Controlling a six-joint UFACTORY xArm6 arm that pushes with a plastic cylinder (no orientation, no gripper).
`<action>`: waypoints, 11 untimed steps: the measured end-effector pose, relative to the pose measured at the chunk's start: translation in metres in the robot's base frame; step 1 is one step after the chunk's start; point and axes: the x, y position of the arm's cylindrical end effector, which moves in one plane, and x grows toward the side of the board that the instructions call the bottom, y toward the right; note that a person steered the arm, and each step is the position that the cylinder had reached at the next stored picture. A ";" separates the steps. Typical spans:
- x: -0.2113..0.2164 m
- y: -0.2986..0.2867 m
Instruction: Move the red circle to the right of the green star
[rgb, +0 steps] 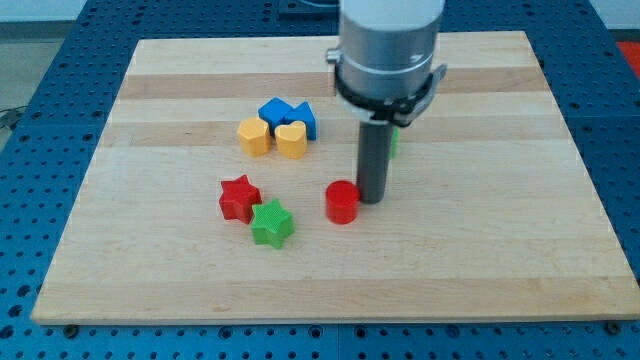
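The red circle (342, 202) lies near the board's middle. The green star (271, 222) lies to its left and slightly lower, with a gap between them. My tip (373, 199) stands just right of the red circle, touching or almost touching its right side. The rod rises from there to the grey arm body (389, 50) at the view's top.
A red star (239, 197) touches the green star's upper left. Two yellow blocks (254, 136) (291, 140) and two blue blocks (274, 111) (305, 120) cluster above. A green block (394, 140) is mostly hidden behind the rod. The wooden board (500, 200) sits on a blue perforated table.
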 end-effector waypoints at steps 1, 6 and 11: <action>0.029 -0.022; 0.042 0.136; -0.137 0.086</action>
